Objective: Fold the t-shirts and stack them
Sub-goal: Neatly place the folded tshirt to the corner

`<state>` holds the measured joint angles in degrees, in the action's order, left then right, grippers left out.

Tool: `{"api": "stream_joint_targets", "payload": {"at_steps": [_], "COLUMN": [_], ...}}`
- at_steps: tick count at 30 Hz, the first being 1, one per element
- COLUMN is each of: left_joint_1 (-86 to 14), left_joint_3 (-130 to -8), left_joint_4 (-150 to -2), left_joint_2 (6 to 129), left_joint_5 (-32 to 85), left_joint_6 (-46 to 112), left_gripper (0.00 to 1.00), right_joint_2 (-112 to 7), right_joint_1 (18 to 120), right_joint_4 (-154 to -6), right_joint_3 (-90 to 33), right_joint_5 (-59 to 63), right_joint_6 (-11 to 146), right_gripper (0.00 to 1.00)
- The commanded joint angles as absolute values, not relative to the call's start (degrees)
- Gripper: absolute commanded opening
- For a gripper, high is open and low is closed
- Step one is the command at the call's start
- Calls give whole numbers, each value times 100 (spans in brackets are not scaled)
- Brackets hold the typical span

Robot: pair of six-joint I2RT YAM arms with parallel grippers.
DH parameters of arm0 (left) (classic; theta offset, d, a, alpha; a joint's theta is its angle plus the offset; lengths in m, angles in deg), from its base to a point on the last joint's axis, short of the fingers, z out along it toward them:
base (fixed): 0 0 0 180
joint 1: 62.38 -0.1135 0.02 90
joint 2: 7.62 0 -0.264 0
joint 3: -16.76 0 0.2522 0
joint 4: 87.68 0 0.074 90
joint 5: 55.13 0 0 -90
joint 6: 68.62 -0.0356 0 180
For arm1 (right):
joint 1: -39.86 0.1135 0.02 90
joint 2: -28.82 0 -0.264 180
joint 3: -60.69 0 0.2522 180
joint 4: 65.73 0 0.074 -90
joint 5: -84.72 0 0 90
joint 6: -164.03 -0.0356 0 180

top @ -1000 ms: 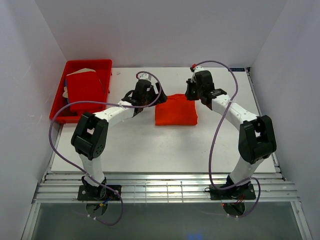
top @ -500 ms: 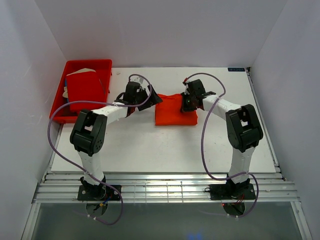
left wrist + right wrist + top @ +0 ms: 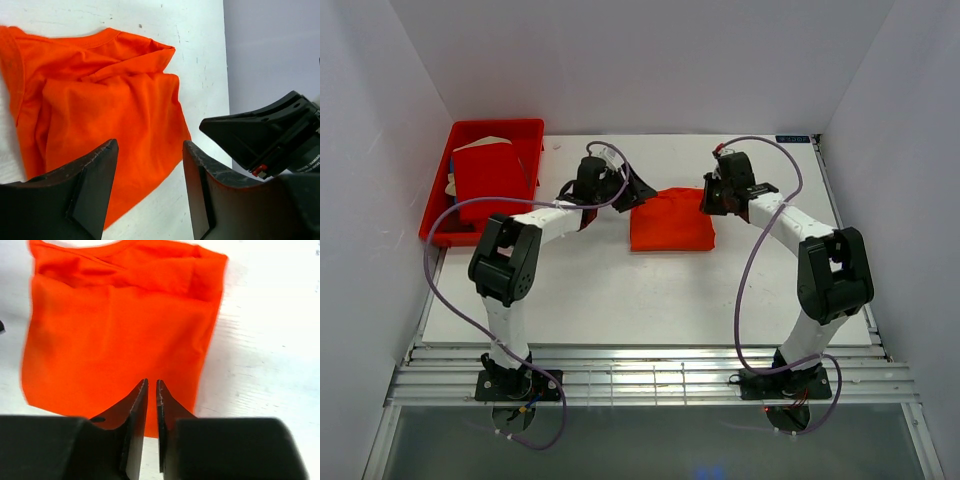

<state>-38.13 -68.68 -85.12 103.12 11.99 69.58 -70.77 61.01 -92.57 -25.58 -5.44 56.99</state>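
The bright orange t-shirt (image 3: pixel 671 222) lies folded into a small rectangle in the middle of the table. It also shows in the left wrist view (image 3: pixel 105 110) and the right wrist view (image 3: pixel 120 325). The deeper red t-shirt (image 3: pixel 490 180) lies folded in the red tray (image 3: pixel 495 126) at the far left. My left gripper (image 3: pixel 640 193) is open and empty, just off the orange shirt's far left corner; its jaws (image 3: pixel 150 150) stand wide apart above the shirt's edge. My right gripper (image 3: pixel 711 203) is shut and empty at the shirt's far right corner (image 3: pixel 152 383).
White walls close in the table on the left, back and right. The right gripper's black body (image 3: pixel 265 132) shows across the shirt in the left wrist view. Bare white table (image 3: pixel 650 300) lies in front of the shirt.
My right gripper has drawn back to the right, off the orange shirt's far right corner. My left gripper has shifted slightly right toward the shirt's far left corner. The shirt has not moved.
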Motion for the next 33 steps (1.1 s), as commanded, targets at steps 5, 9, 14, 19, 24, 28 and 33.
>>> {"api": "stream_joint_targets", "payload": {"at_steps": [5,9,14,19,24,28,33], "left_joint_1": [-3715,-3707,-3707,-3707,-3698,-3698,-3698], "left_joint_3": [-7329,-7452,-7189,-6934,-6846,-6819,-6820], "left_joint_4": [-8745,-8763,-8518,-8376,-8359,-8350,-8341], "left_joint_2": [11164,11446,11420,11376,11350,11306,11297], "left_joint_5": [894,815,1034,1113,1131,1157,1149], "left_joint_6": [7165,7121,7104,7042,7033,7016,7024], "left_gripper": [64,62,58,56,56,55,54], "right_joint_2": [-6944,-6839,-6987,-7522,-7972,-8122,-8332], "right_joint_1": [5490,5165,4839,4803,4812,4821,4865], "right_joint_4": [-9057,-8775,-8600,-8345,-8011,-7808,-7808], "right_joint_3": [-2129,-1943,-1847,-1767,-1653,-1434,-1372], "right_joint_5": [24,517,1421,1985,2478,2408,2539], "right_joint_6": [5566,5654,5786,5743,5470,5443,5478], "right_gripper": [61,91,98,98,97,97,97]}}
